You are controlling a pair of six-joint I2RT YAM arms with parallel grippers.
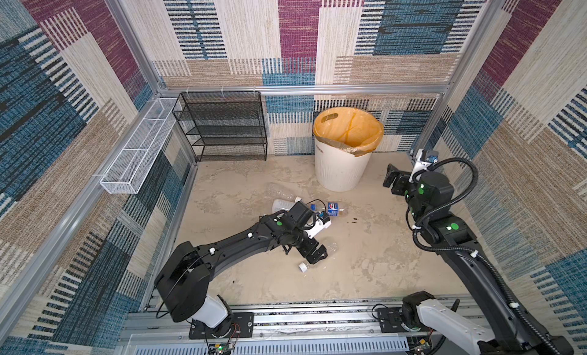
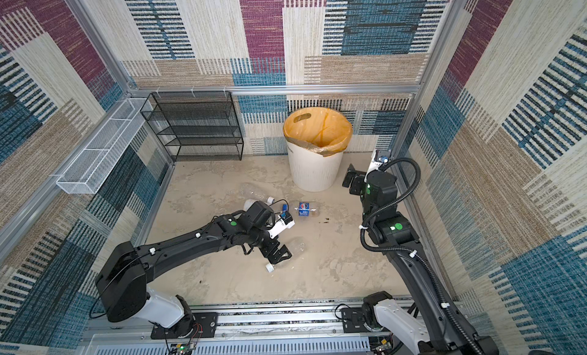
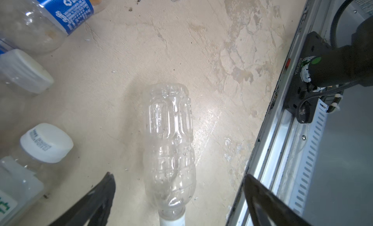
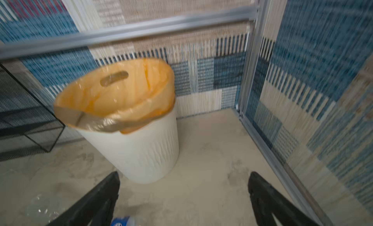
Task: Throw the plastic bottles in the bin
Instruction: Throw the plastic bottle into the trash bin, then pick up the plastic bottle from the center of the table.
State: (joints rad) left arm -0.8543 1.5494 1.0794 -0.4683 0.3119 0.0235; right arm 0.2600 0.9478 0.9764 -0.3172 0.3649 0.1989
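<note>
Nearest the robot's base: left gripper (image 3: 179,176) low over the floor, fingers spread wide, pinching nothing. A clear bottle (image 3: 169,138) lay flat on the floor between them. Its white cap pointed back toward the wrist and its base pointed away.

Key relation: the bottle's long axis ran straight out ahead of the gripper. The closing line of the jaws therefore crossed the bottle's width, not its length. Each finger stood clear of the plastic on its side. The fingers flanked the neck end and lower body rather than the middle. In a top view the same bottle (image 1: 330,245) lay on a diagonal just beside the gripper, cap (image 1: 303,267) on the near side.

Judgement: the left arm was the nearer arm by far. A short drop, perhaps a slight reach forward, then closing, should take it.

Mid-floor, beyond: a blue-labelled bottle (image 1: 333,209) and a white-capped bottle (image 1: 286,205), both lying down, partly hidden by the left arm.

Far side: right gripper (image 4: 183,174) spread and empty, facing the bin (image 4: 137,150), which stood upright near the back wall, well apart from the clear bottle.
</note>
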